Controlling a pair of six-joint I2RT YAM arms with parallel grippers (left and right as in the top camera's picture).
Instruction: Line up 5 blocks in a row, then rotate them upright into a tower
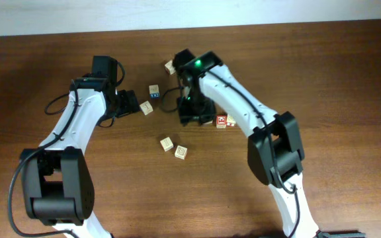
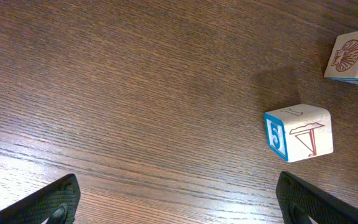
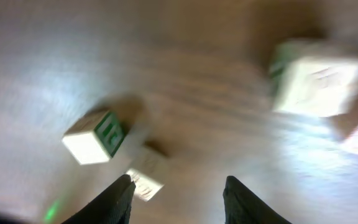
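Bare table (image 2: pixel 135 93) ahead of left tool (image 2: pixel 179 202), blue-sided cube (image 2: pixel 299 132) off to one side

Soft even light, left wrist crisp, right wrist motion-blurred

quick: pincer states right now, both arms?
Left pincer: open wide, holding nothing.
Right pincer: open, nothing between its fingers, though that view is blurred.

Left arm (image 1: pixel 71 122) reaches in from its side, elbow bent. Left gripper (image 1: pixel 128 103) points toward centre, its fingers (image 2: pixel 55 200) spread wide. Right arm (image 1: pixel 240 99) stretches forward and inward. Right gripper (image 1: pixel 192 114) points down, its fingers (image 3: pixel 118 200) partly parted. Right wrist view blurred.
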